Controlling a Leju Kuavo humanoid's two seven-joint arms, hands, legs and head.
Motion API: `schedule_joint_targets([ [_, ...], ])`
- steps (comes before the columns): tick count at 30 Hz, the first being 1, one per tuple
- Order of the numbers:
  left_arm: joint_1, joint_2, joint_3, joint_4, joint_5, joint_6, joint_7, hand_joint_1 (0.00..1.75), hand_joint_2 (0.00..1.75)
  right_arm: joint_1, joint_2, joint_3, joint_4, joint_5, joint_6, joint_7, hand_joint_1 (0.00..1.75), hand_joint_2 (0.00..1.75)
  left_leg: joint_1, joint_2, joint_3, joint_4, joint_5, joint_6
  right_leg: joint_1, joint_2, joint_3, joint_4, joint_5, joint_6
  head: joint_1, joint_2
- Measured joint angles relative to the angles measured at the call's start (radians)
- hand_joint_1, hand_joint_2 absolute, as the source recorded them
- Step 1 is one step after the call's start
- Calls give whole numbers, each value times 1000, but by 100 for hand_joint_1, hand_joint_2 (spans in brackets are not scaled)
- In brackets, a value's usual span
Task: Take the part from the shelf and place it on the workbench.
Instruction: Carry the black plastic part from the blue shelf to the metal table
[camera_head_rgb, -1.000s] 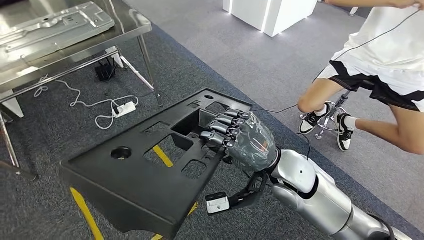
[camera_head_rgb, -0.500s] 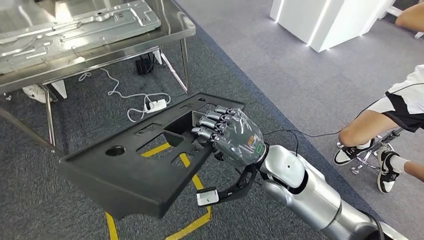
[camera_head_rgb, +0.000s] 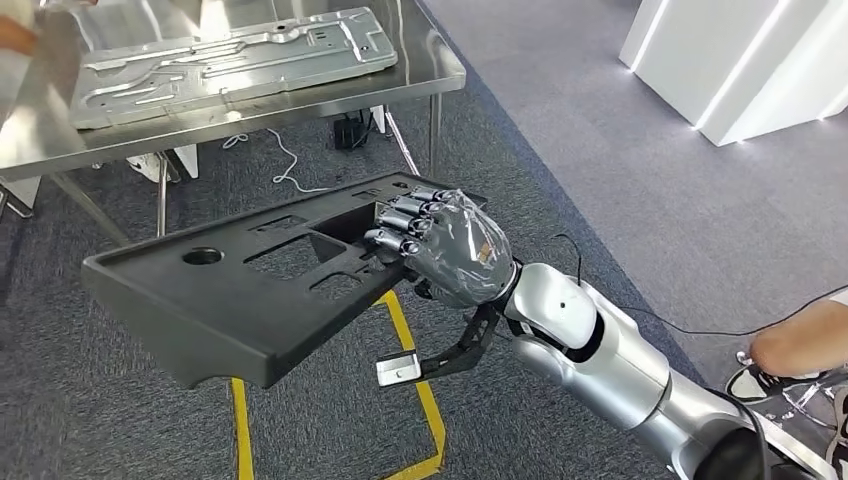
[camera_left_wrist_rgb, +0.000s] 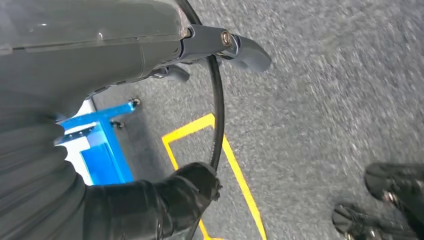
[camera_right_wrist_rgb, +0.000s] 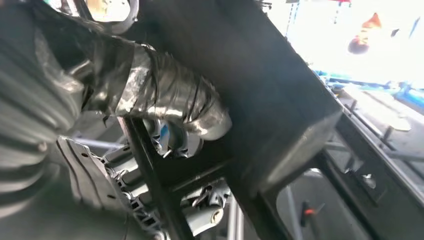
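The right hand (camera_head_rgb: 445, 252) holds the large flat black plastic part (camera_head_rgb: 235, 290) with cut-outs by its edge, above the grey carpet (camera_head_rgb: 560, 170), near the steel worktop (camera_head_rgb: 430, 75); the left hand holds nothing

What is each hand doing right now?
Right hand: holding the black part.
Left hand: holding nothing.

My view swings left as I turn: the steel workbench (camera_head_rgb: 250, 95) with its metal panel (camera_head_rgb: 230, 55) now fills more of the upper frame, the seated person slides off toward the right edge, and my right hand (camera_head_rgb: 440, 250) carries the black part (camera_head_rgb: 230, 290) nearer the bench.
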Motion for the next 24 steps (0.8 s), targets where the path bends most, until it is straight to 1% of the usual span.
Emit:
schedule_joint_targets([
  [1,0,1,0,2,0,0,0,0,175,-5,0,0,1,0,0,1,175,175,4,-14,13,-6,-2,5,-2,15,-3,24,4,5,0,0],
  [2,0,3,0,4,0,0,0,0,175,-11,-2,1,2,0,1,4,175,175,8,-26,27,-11,-6,10,-4,40,-22,63,3,9,0,0],
  [3,-3,4,0,6,-1,0,0,0,175,-17,-4,2,3,0,5,9,175,175,11,-38,39,-14,-10,14,-7,68,-57,117,-6,12,0,0],
  [4,-5,6,0,8,-1,-2,-2,0,175,-21,-8,3,4,0,12,14,175,175,12,-50,46,-15,-16,17,-10,92,-99,179,-25,15,1,0],
  [5,-6,8,0,10,-1,-4,-3,0,175,-27,-15,4,6,0,23,22,175,175,12,-66,53,-15,-23,18,-11,104,-145,234,-54,19,1,0],
  [6,-6,10,0,11,0,-6,-6,0,175,-34,-24,5,9,0,36,29,175,175,13,-81,61,-15,-30,17,-13,108,-183,267,-81,22,1,0],
  [7,-4,12,0,13,0,-9,-8,0,175,-42,-35,5,13,0,49,36,175,175,13,-98,72,-15,-38,17,-14,109,-209,276,-96,25,1,0],
  [8,0,15,0,14,1,-13,-11,0,175,-54,-48,5,17,0,63,41,175,175,13,-113,84,-15,-47,15,-15,111,-222,255,-87,25,1,0],
  [9,4,19,0,15,1,-16,-13,0,175,-68,-62,3,21,0,77,47,175,175,13,-128,97,-15,-56,13,-16,118,-222,207,-51,23,1,0],
  [10,9,22,0,16,2,-20,-16,0,175,-83,-78,0,27,0,92,52,175,175,14,-142,106,-15,-65,11,-16,138,-217,144,14,21,1,0],
  [11,12,27,0,17,3,-22,-18,0,175,-98,-96,-5,36,-1,108,57,175,175,14,-155,115,-13,-74,7,-16,160,-215,87,71,16,0,0],
  [12,13,31,0,18,5,-24,-19,0,175,-113,-113,-12,44,-3,128,65,175,175,16,-167,118,-11,-83,2,-14,179,-212,45,115,11,0,0],
  [13,16,34,0,20,7,-24,-20,0,175,-127,-129,-20,53,-7,149,74,175,175,18,-177,121,-10,-86,-5,-12,190,-210,22,140,3,0,0],
  [14,18,38,0,21,8,-25,-21,0,175,-140,-141,-31,61,-13,168,83,175,175,19,-183,125,-7,-85,-12,-8,185,-205,14,136,-7,0,0],
  [15,23,43,0,23,11,-25,-21,0,175,-153,-150,-43,67,-19,187,90,175,175,19,-186,128,-7,-86,-18,-8,176,-191,6,136,-15,1,0],
  [16,27,47,0,24,12,-25,-21,0,175,-166,-157,-56,74,-27,202,96,175,175,18,-170,129,3,-83,-24,-10,169,-173,-5,136,-23,1,0],
  [17,27,50,0,26,15,-25,-21,0,175,-179,-162,-68,79,-34,215,101,175,175,16,-142,119,27,-83,-28,-12,161,-154,-15,133,-30,0,0],
  [18,24,54,0,27,17,-24,-21,0,175,-191,-167,-77,86,-40,229,107,175,175,16,-110,97,69,-90,-34,-13,155,-136,-23,129,-33,-1,0],
  [19,22,56,0,28,20,-24,-21,0,175,-203,-173,-83,93,-44,244,116,175,175,17,-77,62,127,-103,-40,-13,148,-122,-27,121,-36,-2,0],
  [20,20,58,0,28,22,-23,-21,0,175,-211,-178,-86,101,-44,255,124,175,175,19,-60,20,186,-124,-45,-13,142,-110,-29,112,-37,-2,0],
  [21,20,59,0,29,25,-23,-21,0,175,-218,-183,-88,110,-43,264,131,175,175,22,-51,-20,232,-149,-49,-13,137,-99,-30,102,-36,-2,0],
  [22,21,59,0,29,27,-24,-20,0,175,-223,-186,-89,118,-42,269,136,175,175,24,-48,-48,251,-163,-51,-13,134,-86,-30,92,-36,-2,0],
  [23,22,59,0,29,28,-24,-20,0,175,-227,-188,-91,126,-41,273,139,175,175,25,-47,-60,238,-157,-52,-13,131,-73,-30,81,-35,-2,0],
  [24,25,60,0,29,30,-24,-19,0,175,-232,-190,-93,133,-39,277,143,175,175,24,-47,-57,194,-127,-52,-13,128,-58,-30,69,-33,-2,0],
])
